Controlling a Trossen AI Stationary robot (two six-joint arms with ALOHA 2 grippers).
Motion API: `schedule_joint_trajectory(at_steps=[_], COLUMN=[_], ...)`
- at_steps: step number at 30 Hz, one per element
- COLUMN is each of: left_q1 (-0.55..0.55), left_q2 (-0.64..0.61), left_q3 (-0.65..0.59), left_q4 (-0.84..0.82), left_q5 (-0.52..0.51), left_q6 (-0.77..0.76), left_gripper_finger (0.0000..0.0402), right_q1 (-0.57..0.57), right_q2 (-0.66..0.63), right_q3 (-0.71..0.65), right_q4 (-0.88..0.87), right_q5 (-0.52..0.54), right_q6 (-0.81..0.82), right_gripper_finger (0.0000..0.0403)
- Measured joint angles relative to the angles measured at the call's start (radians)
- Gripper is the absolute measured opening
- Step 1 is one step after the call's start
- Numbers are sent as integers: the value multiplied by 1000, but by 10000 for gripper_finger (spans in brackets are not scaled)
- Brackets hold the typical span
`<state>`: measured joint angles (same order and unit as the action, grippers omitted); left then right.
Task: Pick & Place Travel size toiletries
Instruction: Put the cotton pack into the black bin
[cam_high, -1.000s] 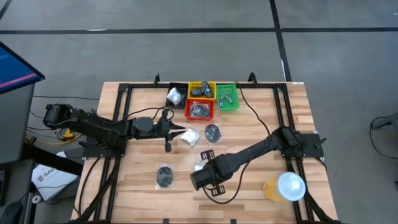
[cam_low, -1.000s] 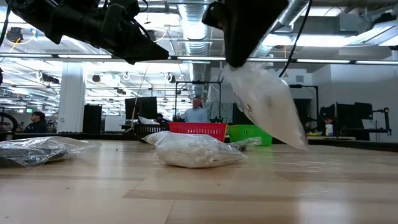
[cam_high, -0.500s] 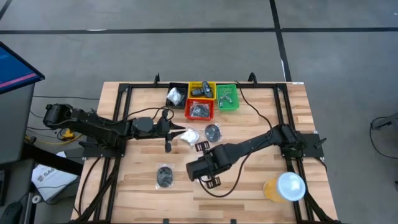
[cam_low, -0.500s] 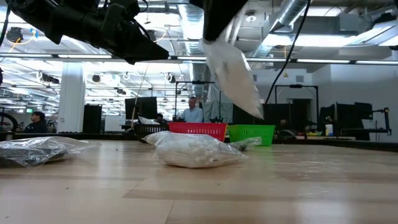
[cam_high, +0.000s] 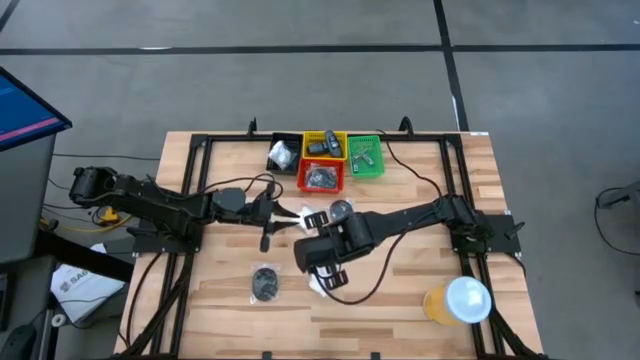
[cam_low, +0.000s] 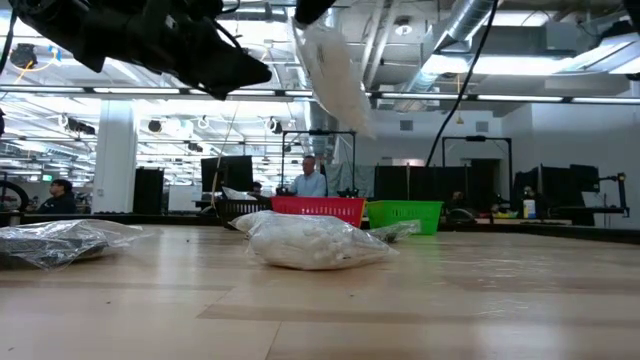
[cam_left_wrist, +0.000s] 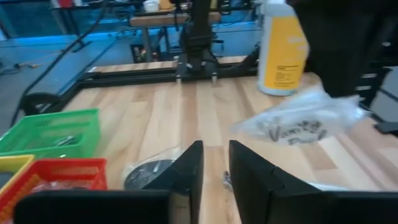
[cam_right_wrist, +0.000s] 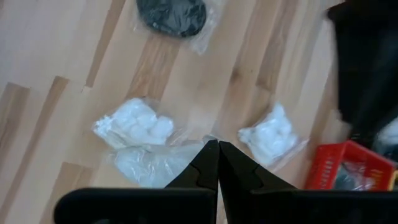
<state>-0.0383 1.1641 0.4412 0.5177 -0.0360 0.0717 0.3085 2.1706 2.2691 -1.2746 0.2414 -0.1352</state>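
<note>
My right gripper (cam_right_wrist: 215, 148) hangs above the table's middle, shut on a clear crinkly packet of white stuff (cam_right_wrist: 152, 163), which the low view shows high in the air (cam_low: 335, 70). Two more white packets (cam_right_wrist: 132, 127) (cam_right_wrist: 270, 138) lie flat on the wood beneath it. One bagged dark disc (cam_high: 265, 283) rests near the front left, another (cam_high: 341, 209) near the red bin. My left gripper (cam_left_wrist: 215, 165) hovers left of the middle, open by a narrow gap and empty, pointing at the held packet (cam_left_wrist: 298, 124). My right gripper pinches the packet's upper edge (cam_right_wrist: 200, 149) between its two fingertips, coming from above and pointing down. The packet (cam_low: 340, 85) is lifted clear of the table and hangs slanting below the fingers.
Black (cam_high: 283, 153), yellow (cam_high: 325, 143), green (cam_high: 365, 155) and red (cam_high: 321, 176) bins stand in a cluster at the far edge. An orange cup with a white lid (cam_high: 457, 300) stands at the near right corner. Black frame rails run along both sides.
My right gripper has moved up and toward the table's far left, staying shut on the packet. The packet has risen with it, from hanging low over the near middle to high above the white packet lying on the table.
</note>
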Motion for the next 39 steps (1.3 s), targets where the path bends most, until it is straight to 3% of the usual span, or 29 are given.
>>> schedule_joint_trajectory(at_steps=[11,17,24,31,39], left_q1=[0,0,0,0,-1], left_q2=[0,0,0,0,0], left_q3=[0,0,0,0,0], left_q4=[45,76,87,91,94], left_q5=[106,182,257,281,384], left_q6=[23,60,72,81,107], left_gripper_finger=[202,246,252,237,209], right_q1=[-22,-37,-60,-75,-98], right_q2=[0,0,1,1,1], right_q3=[88,88,88,88,88], right_q4=[25,69,140,171,185], right_q5=[0,-2,-6,-8,-9], right_q6=[-85,-131,-179,-204,-216], right_gripper_finger=[0,0,0,0,0])
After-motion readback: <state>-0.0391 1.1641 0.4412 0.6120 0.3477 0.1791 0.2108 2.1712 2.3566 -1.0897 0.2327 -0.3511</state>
